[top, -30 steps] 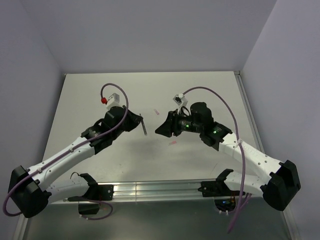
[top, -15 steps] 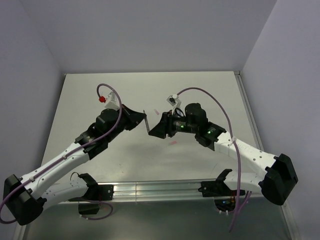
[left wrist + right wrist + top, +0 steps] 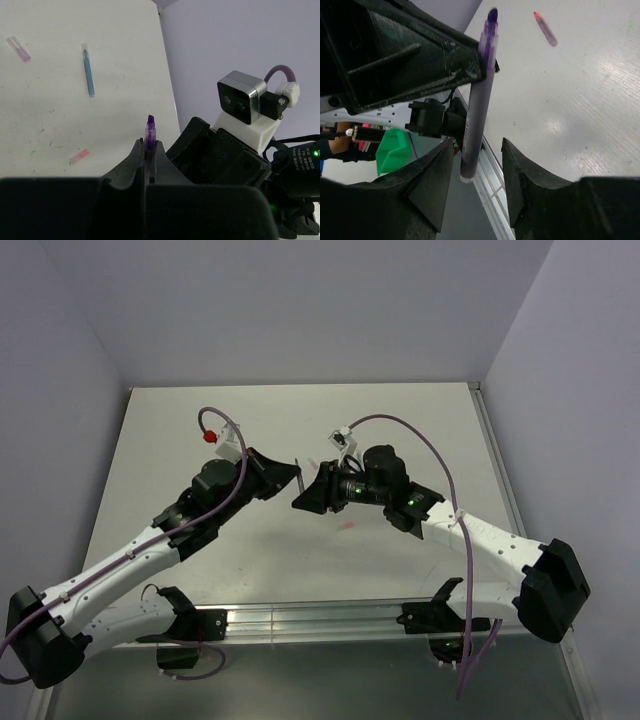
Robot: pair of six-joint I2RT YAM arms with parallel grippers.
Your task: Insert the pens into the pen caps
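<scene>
My left gripper (image 3: 292, 476) is shut on the dark grey pen (image 3: 298, 480), whose purple tip sticks up past the fingertips in the left wrist view (image 3: 150, 131). My right gripper (image 3: 303, 500) is open and empty and faces the left one. In the right wrist view the pen (image 3: 477, 100) hangs between my open right fingers (image 3: 477, 145), touching neither. The blue pen (image 3: 88, 76) lies on the table. A purplish stick with a red tip (image 3: 545, 29) lies beyond it. A pinkish cap (image 3: 79, 156) lies nearer and also shows in the top view (image 3: 347, 526).
The white table (image 3: 200, 440) has a metal rail (image 3: 310, 620) along its near edge and grey walls on three sides. A small pink piece (image 3: 313, 462) lies just behind the two grippers. The right wrist camera block (image 3: 242, 100) is close to my left gripper.
Both grippers have closed in on each other above the table's middle. The left one has lifted the dark grey pen up and right; the right one has moved left around the pen.
</scene>
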